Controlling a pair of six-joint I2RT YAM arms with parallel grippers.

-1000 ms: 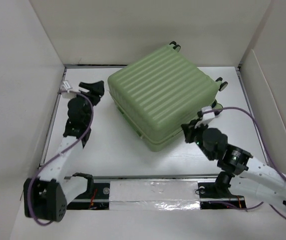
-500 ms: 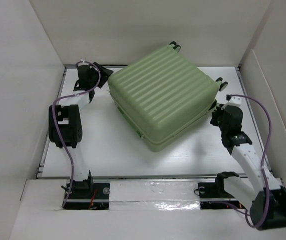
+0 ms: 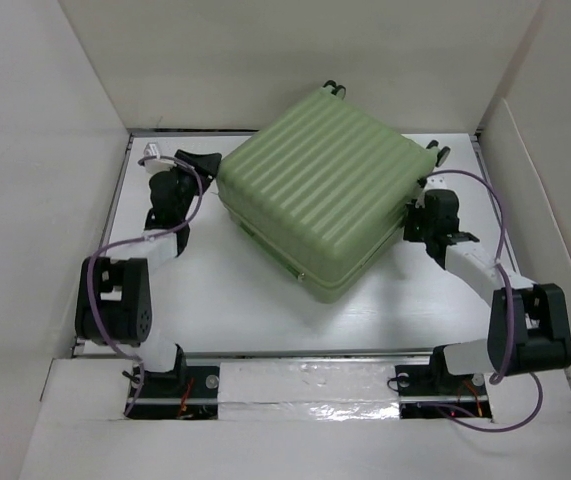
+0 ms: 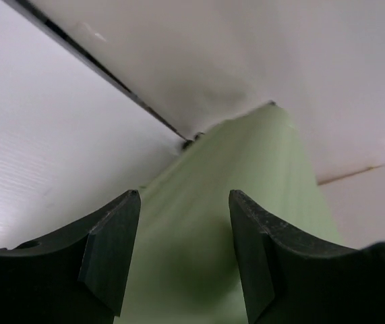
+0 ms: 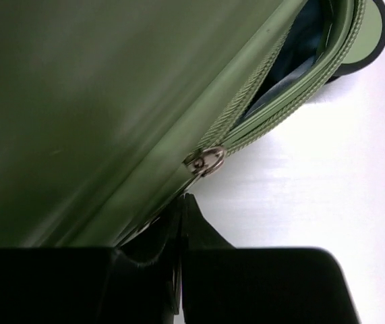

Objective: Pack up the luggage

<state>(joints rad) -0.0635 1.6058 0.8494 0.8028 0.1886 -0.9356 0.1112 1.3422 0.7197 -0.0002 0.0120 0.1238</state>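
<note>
The light-green ribbed luggage (image 3: pixel 315 195) lies flat and closed in the middle of the table, its wheels (image 3: pixel 333 88) toward the back. My left gripper (image 3: pixel 208 162) is open at its left corner; in the left wrist view the fingers (image 4: pixel 184 199) stand apart with the green side wall (image 4: pixel 239 175) just ahead. My right gripper (image 3: pixel 412 222) is against the right side. In the right wrist view it (image 5: pixel 184 197) is shut on the zipper pull just below the metal slider (image 5: pixel 209 160). Beyond the slider the zipper gapes and blue lining (image 5: pixel 293 64) shows.
White walls enclose the table on the left, back and right (image 3: pixel 525 150). A black-and-green wheel (image 5: pixel 374 30) sits near the right gripper. The taped base rail (image 3: pixel 305 385) runs along the near edge.
Both arms have swung in to the luggage: the left gripper to its left corner, the right gripper up to the zipper on its right side. The luggage has turned slightly counter-clockwise.
</note>
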